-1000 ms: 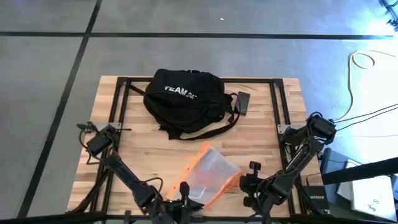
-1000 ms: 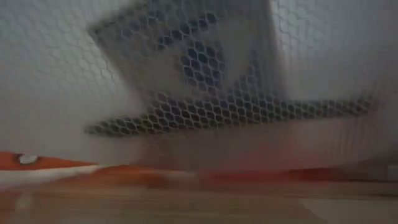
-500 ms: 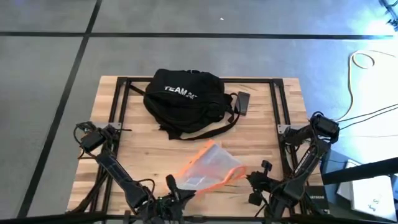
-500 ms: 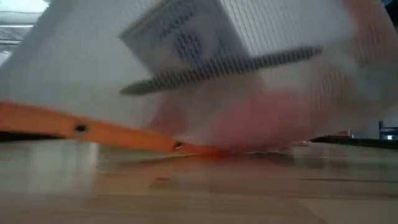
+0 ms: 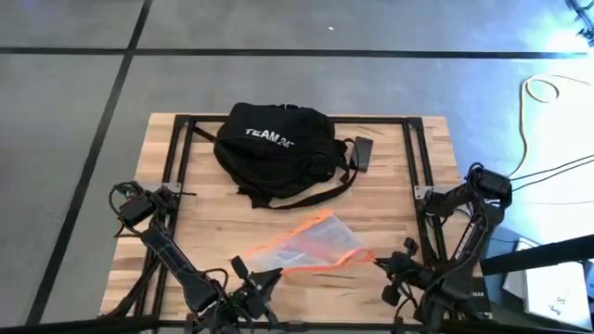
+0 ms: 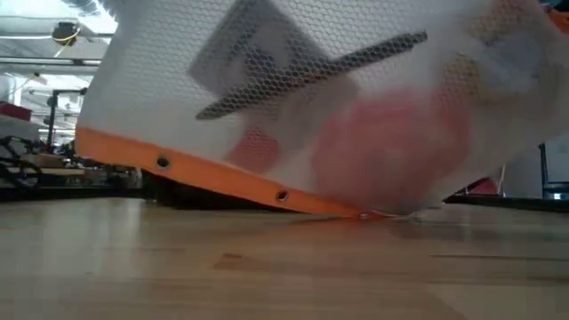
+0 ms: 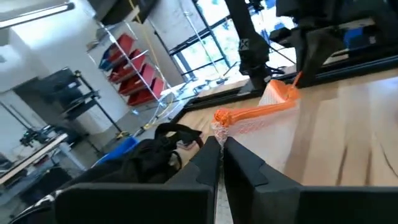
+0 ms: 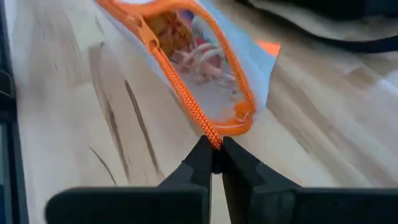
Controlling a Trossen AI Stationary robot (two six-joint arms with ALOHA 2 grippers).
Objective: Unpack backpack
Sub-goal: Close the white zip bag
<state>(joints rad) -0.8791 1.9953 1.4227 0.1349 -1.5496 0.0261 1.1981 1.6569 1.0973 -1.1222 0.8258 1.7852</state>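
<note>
Table: a pale wooden plank table [image 5: 390, 195] with a black metal frame, standing on a grey floor [image 5: 74, 83] marked with dark lines.
Room: in the left wrist view, metal shelving with red bins [image 7: 134, 71] stands beyond the table.
Backpack: the large black soft fabric backpack with white "TEAM" lettering [image 5: 276, 151] lies at the table's far middle, its long axis running across the table, lettering at its far left, straps trailing towards the near right.
Phone-like object: a small dark flat object [image 5: 363, 153] lies just beside the backpack's right side.
Pouch: the translucent mesh pouch with orange zip trim [image 5: 304, 248] is stretched between both arms near the front edge, its long axis running left to right.
Left gripper [image 7: 220, 144]: fingers pinching the pouch's left end.
Right gripper [image 8: 213, 148]: fingers pinching the orange zip end.
Change: the pouch now lies flatter and more stretched out sideways than half a second ago; both grippers have drawn further apart.
</note>
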